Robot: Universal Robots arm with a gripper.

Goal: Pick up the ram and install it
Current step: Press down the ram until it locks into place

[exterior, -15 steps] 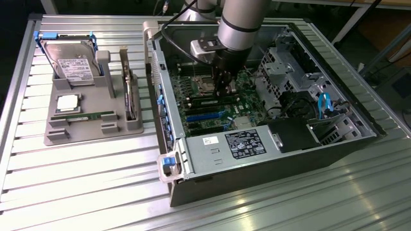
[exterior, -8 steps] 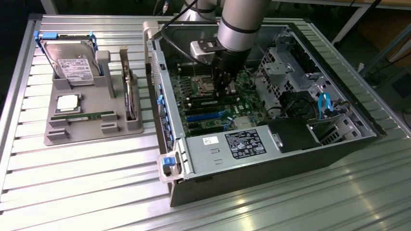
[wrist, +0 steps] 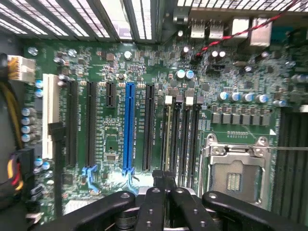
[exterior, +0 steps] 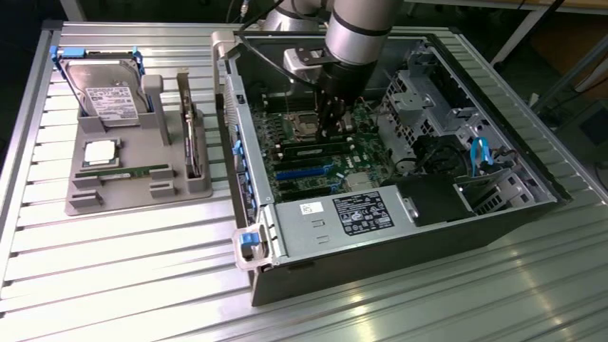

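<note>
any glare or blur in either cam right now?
Exterior view: strong glare on the ribbed metal table in front of the black computer case. Wrist view: bright washed-out slats beyond the green motherboard, and the black gripper close to the lens looks soft.

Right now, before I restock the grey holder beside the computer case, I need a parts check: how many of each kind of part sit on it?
Hard drive: 1
Silver processor chip: 1
Green ram stick: 1
Flat part standing on edge, kind unclear: 1
Total on the grey holder: 4
</note>
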